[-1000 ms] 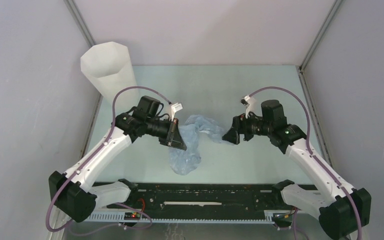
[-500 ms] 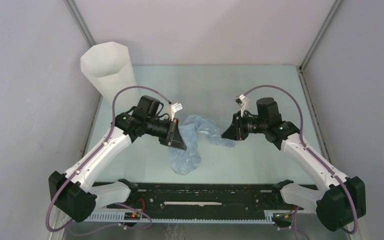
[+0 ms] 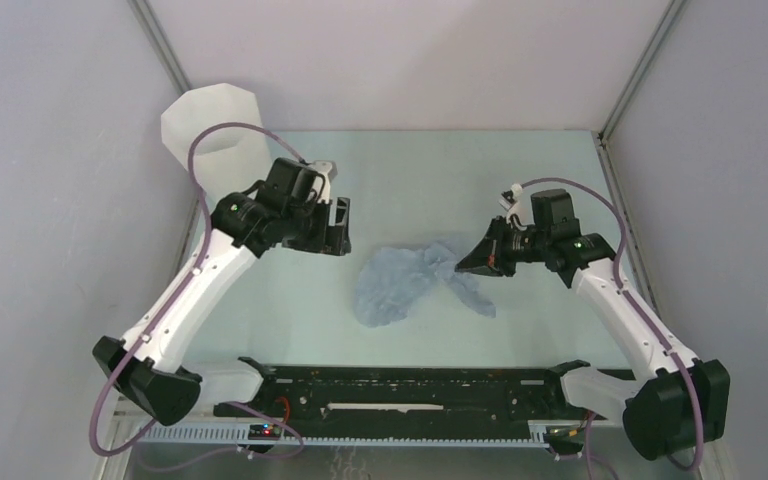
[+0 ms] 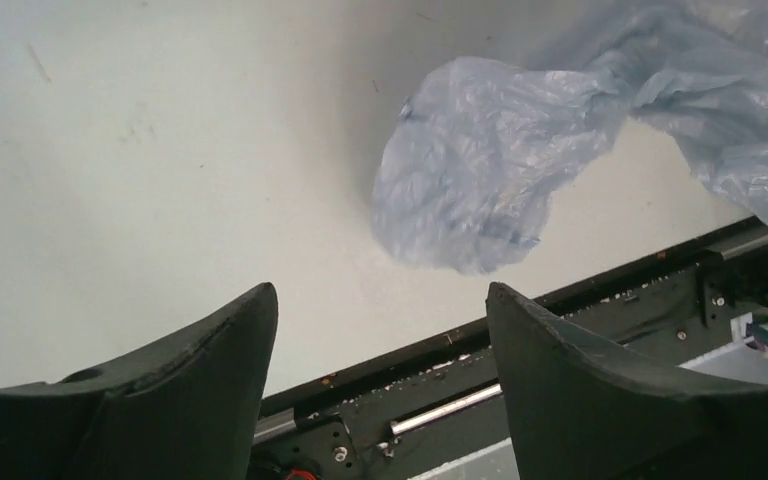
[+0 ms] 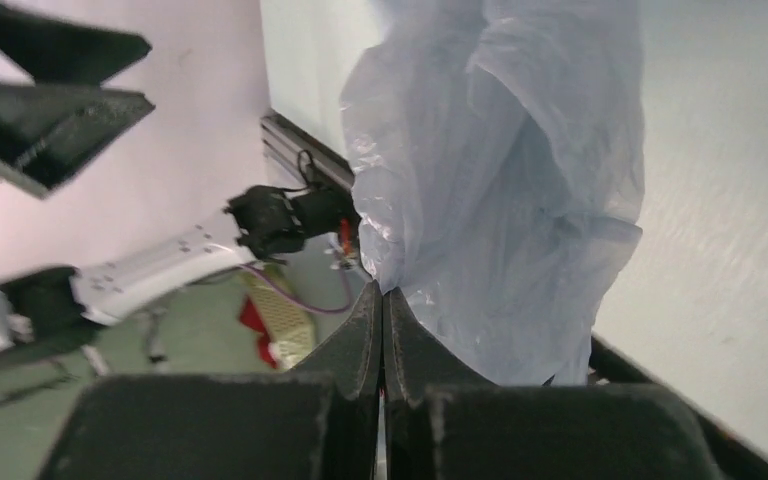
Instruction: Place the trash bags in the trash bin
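The thin, wrinkly pale blue-grey plastic bag lies mid-counter, one edge pinched by the right end effector — grasp made, transfer not yet done. The left end effector hangs spread, empty. The next move calls for closing the left end effector on the bag too, before any move to the tall white faceted plastic bin in the far-left corner.

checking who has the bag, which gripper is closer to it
Right. The right gripper is shut on the bag's edge, touching it. The left gripper is open and clear of it, off to the bag's left, toward the bin.
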You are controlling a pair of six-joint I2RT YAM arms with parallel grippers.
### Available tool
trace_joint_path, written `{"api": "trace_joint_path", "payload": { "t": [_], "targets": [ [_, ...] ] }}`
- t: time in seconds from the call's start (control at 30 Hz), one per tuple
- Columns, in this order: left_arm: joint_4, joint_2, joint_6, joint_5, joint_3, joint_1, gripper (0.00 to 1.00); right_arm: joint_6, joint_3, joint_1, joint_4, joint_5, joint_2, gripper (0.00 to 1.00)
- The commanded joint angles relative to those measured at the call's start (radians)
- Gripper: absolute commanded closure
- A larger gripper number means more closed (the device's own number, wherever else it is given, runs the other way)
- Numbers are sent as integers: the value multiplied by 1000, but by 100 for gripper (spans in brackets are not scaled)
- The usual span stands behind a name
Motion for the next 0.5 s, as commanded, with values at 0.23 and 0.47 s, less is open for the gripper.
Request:
{"api": "trace_joint_path", "payload": {
  "t": [0.23,0.47],
  "targets": [
    [670,-344,-531,287,-391,-194,11,744,4,-70,94,85,-52,100],
    [835,-217,-698,92,-340,-432,0,793,5,4,76,246,-133,100]
  ]
}}
